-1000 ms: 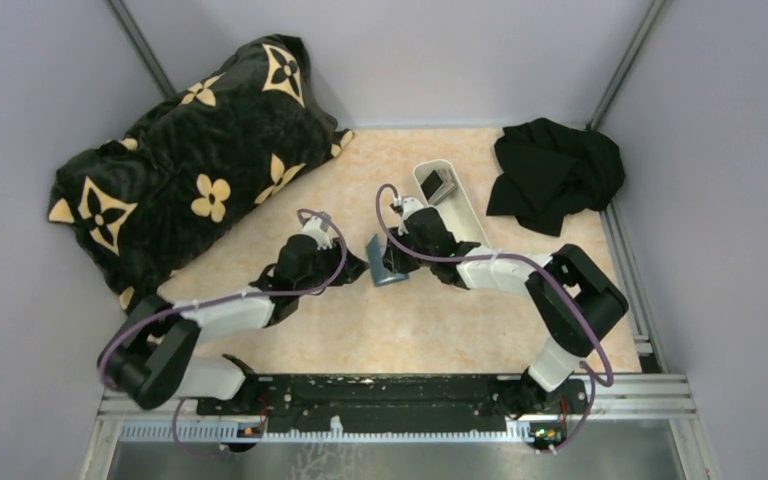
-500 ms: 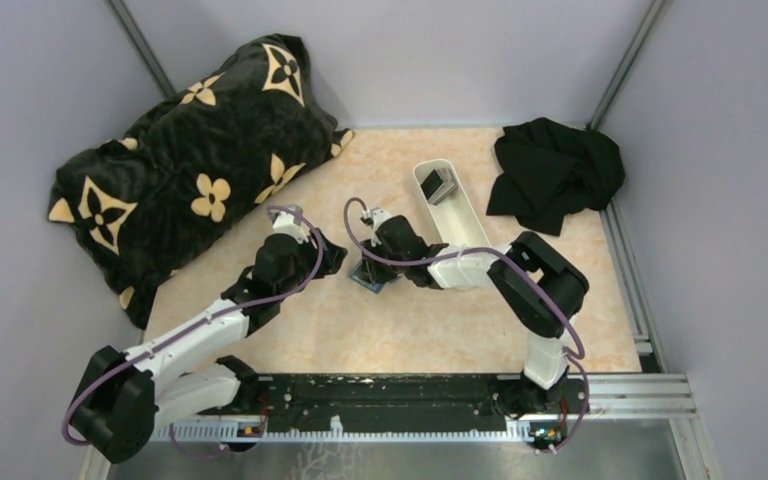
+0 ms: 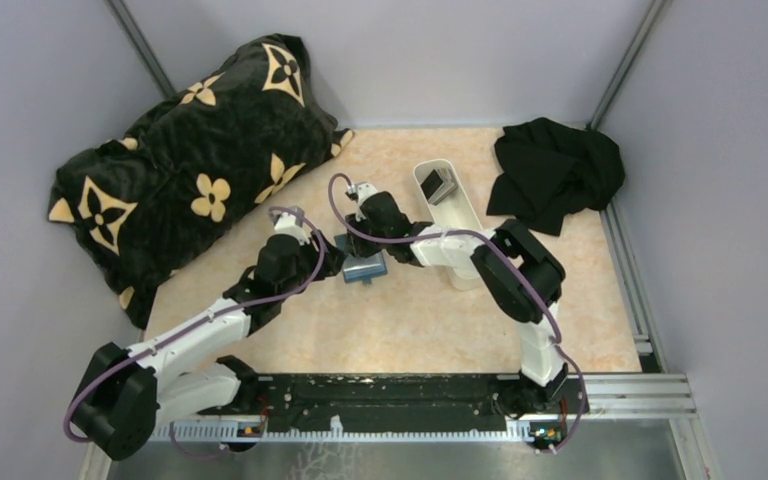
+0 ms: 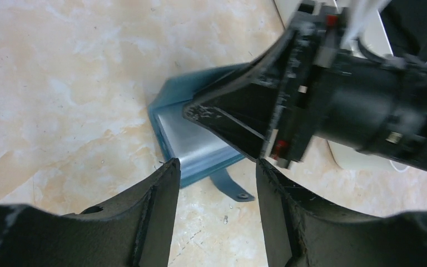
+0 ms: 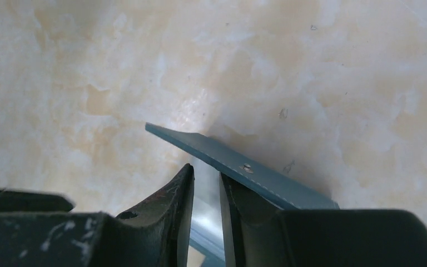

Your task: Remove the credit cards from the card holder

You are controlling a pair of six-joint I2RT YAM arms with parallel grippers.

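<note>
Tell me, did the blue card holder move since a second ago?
Yes. In the top view the card holder moved left, away from the white tray and closer to the flowered blanket, held in the right pincer.

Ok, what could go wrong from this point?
The right end effector pinches only a thin panel of the card holder, so the holder may slip out or twist when pulled. The open left end effector sits very close to the right one. Closing in could knock the two together, or shove the holder aside instead of catching a card.
</note>
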